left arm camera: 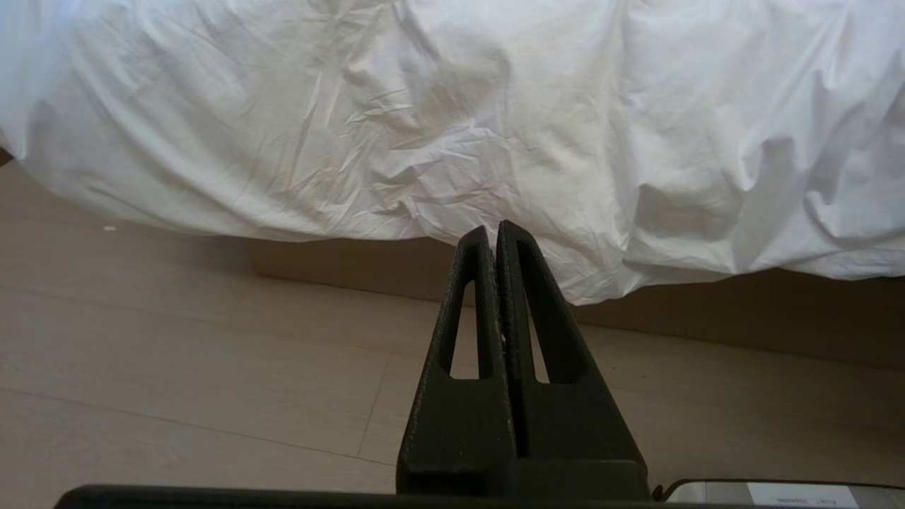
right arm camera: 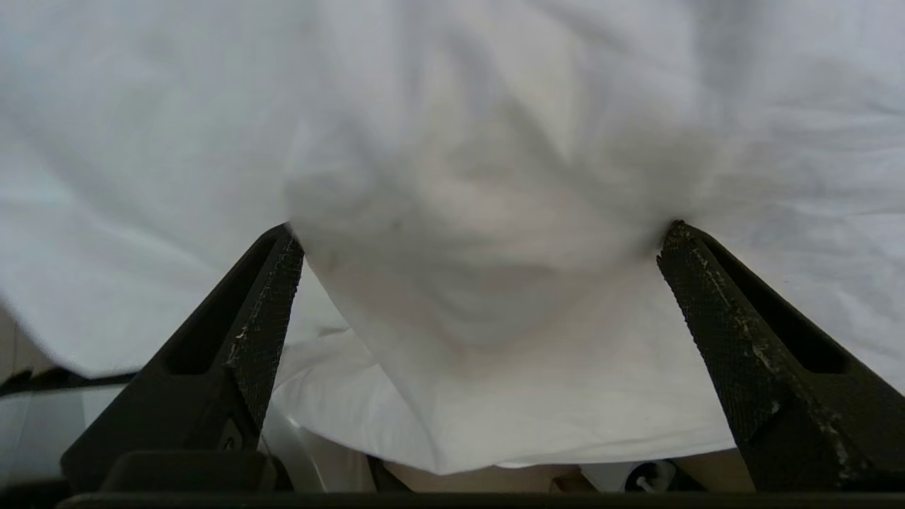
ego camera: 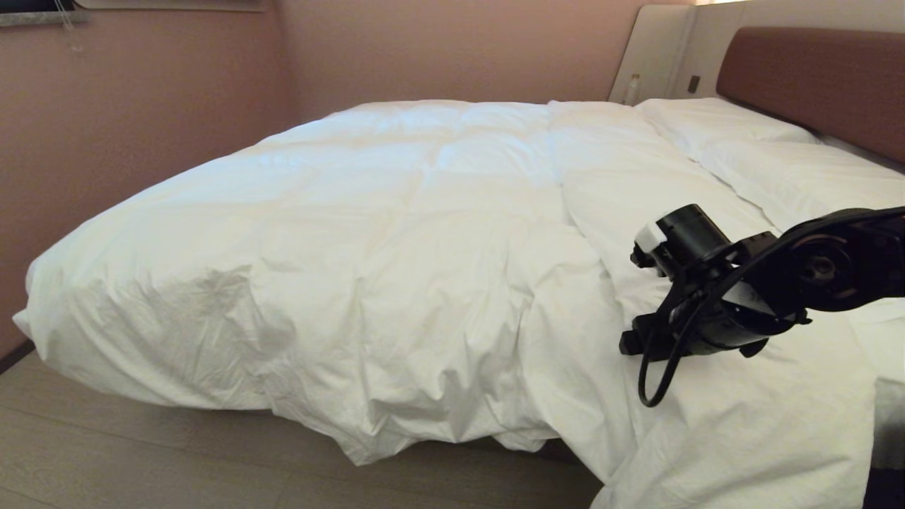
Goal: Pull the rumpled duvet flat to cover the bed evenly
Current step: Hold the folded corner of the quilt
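Observation:
The duvet (ego camera: 396,233) lies puffy and creased over the bed (ego camera: 813,78), its near edge hanging rumpled toward the floor and lower at the near right corner. My right gripper (right arm camera: 481,233) is over that near right part, open wide. A bulge of the duvet (right arm camera: 466,141) sits between its fingers (right arm camera: 272,297), whose tips reach the cloth. In the head view the right arm (ego camera: 707,304) reaches in from the right. My left gripper (left arm camera: 493,230) is shut and empty, parked low, pointing at the duvet's hanging edge (left arm camera: 452,120).
Two white pillows (ego camera: 728,120) lie by the brown headboard at the right. A pink wall (ego camera: 141,106) runs close along the bed's far side. Pale wooden floor (left arm camera: 177,353) lies before the bed's brown base (left arm camera: 353,261).

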